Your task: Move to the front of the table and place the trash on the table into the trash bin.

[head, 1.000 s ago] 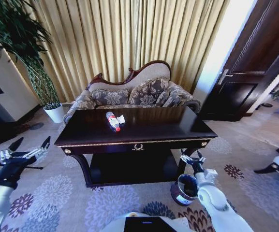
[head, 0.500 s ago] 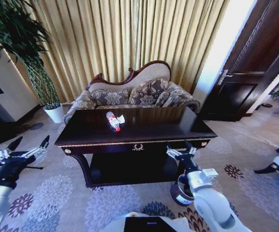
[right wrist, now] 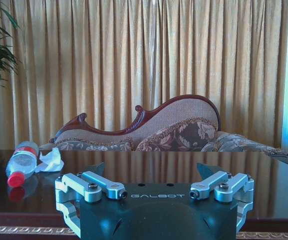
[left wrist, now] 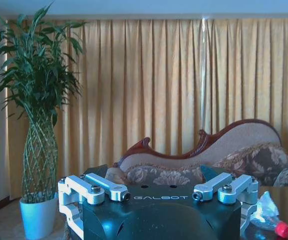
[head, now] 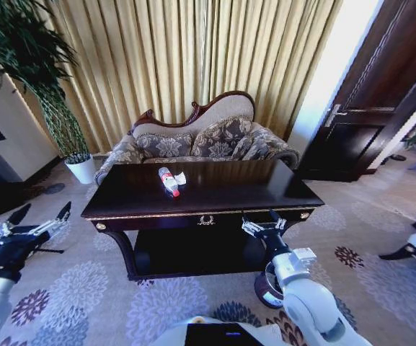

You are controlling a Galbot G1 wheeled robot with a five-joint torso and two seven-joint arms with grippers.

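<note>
Room: a carpeted sitting room with gold curtains, a dark door on the right and a tall potted plant (head: 27, 79) on the left.
Right gripper (head: 262, 225): raised in front of the table's front edge on the right side; its fingers are spread wide with nothing between them, touching nothing.
Left gripper (head: 33, 222): out to the left of the table, over the carpet; fingers spread apart and empty.
Trash bin (head: 267, 285): on the floor by the table's front right leg, partly hidden behind the right arm.
Table (head: 229, 193): dark and glossy, straight ahead, with a gold emblem on its front edge.
Trash: a clear bottle (head: 169, 180) with a red cap lies on its side left of the tabletop's centre, with a crumpled white tissue (head: 180, 177) just beside it.
Sofa (head: 200, 140): patterned, right behind the table.
</note>
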